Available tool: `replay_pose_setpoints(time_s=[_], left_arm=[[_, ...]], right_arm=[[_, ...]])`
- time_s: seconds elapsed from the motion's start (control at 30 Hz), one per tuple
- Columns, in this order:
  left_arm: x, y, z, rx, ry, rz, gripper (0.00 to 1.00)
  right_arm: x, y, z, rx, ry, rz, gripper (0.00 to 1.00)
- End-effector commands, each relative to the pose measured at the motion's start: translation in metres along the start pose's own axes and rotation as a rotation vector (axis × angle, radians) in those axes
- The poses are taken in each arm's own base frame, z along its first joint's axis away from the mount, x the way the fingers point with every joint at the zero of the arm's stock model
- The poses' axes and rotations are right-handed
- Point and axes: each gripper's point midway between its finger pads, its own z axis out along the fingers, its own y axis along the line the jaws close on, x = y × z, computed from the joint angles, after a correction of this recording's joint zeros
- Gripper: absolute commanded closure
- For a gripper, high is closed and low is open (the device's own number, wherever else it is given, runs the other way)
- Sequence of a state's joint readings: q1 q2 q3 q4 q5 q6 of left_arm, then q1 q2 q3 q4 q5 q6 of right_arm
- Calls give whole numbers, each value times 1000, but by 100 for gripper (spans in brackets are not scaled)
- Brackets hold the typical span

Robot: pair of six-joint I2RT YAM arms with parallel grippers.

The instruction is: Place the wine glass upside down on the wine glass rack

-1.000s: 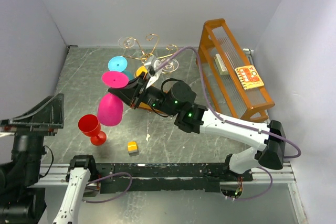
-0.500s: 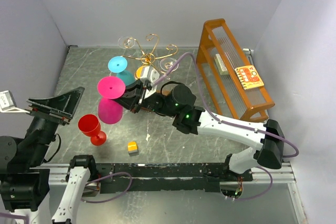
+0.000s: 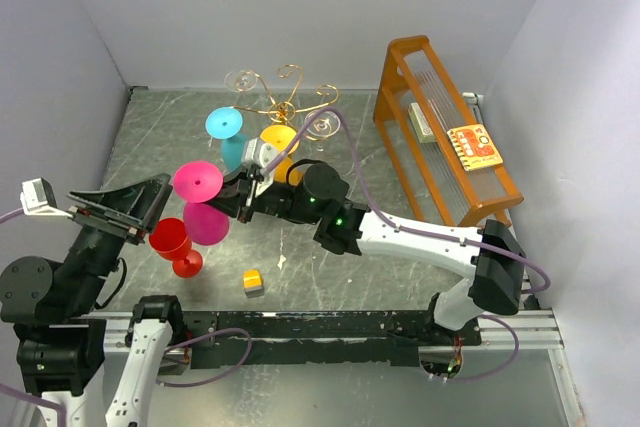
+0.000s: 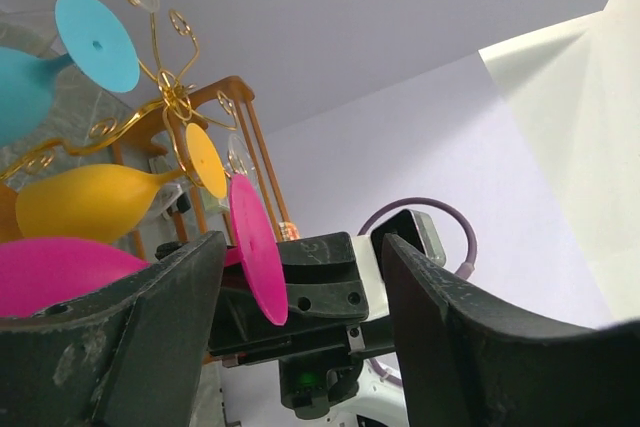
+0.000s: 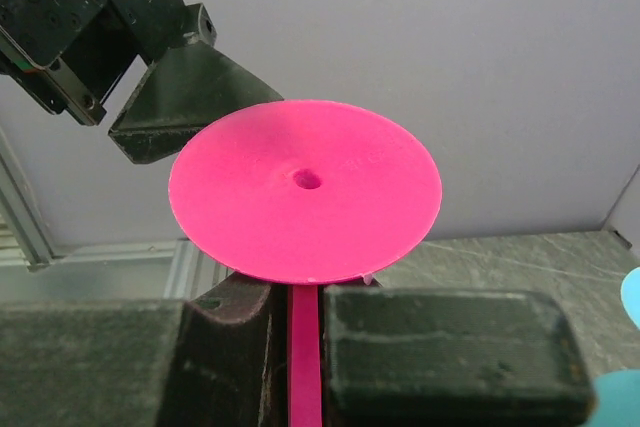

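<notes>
1. My right gripper is clamped on the stem of the pink glass, just under its foot.
2. The glass is carried upside down, with the foot on top and the bowl below.
3. It is left of the rack and nearer to me, not touching it. A blue glass and a yellow glass sit between them.
4. Its bowl is just beside an upright red glass.
5. My left gripper has its fingers spread wide, grips nothing, and faces the pink glass.
</notes>
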State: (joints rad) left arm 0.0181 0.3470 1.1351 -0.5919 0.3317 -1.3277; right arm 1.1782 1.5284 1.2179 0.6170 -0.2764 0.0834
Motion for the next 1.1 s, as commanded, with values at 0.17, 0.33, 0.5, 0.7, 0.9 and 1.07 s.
replay_pose_setpoints(time_s=[0.17, 0.33, 0.5, 0.7, 0.9, 1.07], left_arm=[[10, 16, 9, -31, 58, -78, 37], [9, 8, 5, -11, 50, -56, 53], [10, 2, 3, 15, 61, -47, 66], [18, 10, 8, 12, 108, -78, 63], [20, 13, 11, 0, 127, -61, 73], [18, 13, 10, 0, 114, -33, 93]], right_arm=[[-25, 0, 4, -15, -52, -90, 100], [-18, -1, 6, -17, -34, -93, 100], [-15, 0, 3, -18, -31, -92, 100], [-14, 2, 6, -43, -19, -104, 100], [-11, 2, 9, -50, -2, -111, 100], [-12, -3, 10, -21, 2, -103, 100]])
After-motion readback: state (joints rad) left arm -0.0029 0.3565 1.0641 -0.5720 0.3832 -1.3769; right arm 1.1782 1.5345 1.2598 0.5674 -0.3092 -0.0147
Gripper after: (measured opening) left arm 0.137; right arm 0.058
